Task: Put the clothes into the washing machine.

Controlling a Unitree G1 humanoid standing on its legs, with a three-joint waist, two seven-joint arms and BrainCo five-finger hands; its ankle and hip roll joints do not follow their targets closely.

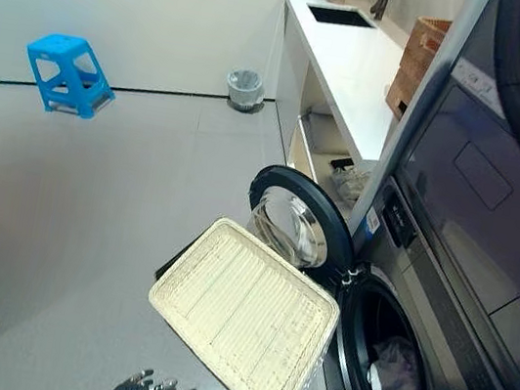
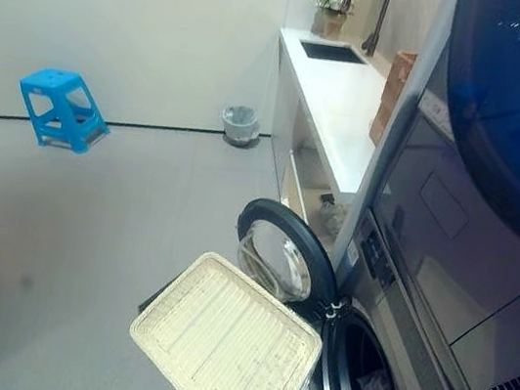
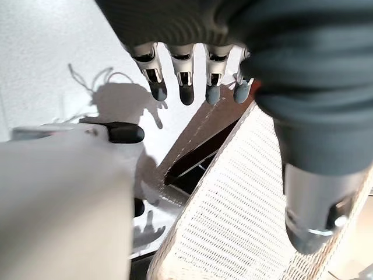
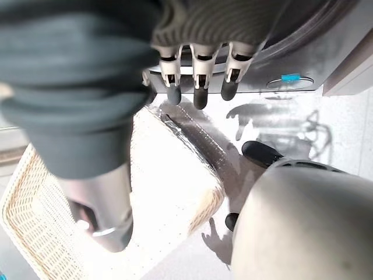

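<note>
Grey floor [image 1: 87,227] and a white wall frame the scene: a blue stool [image 1: 68,74] and a small bin [image 1: 244,89] stand well apart from the work, and a white counter [image 1: 350,66] with a sink runs beside the washing machine [image 1: 439,313]. The machine's round door [image 1: 295,222] hangs open. A pale woven basket [image 1: 246,316] is lying flat on a low dark stand in front of the machine, its open top facing the camera. Clothes [image 1: 395,370] lie inside the drum. The left hand [image 3: 186,79] and the right hand [image 4: 198,81] each sit beside the basket with fingers straight and spread, clamped on nothing. Judged risks: the basket, lying flat and ungripped, may slide off the stand if bumped; any garment trailing over the rim may catch when the door closes.
</note>
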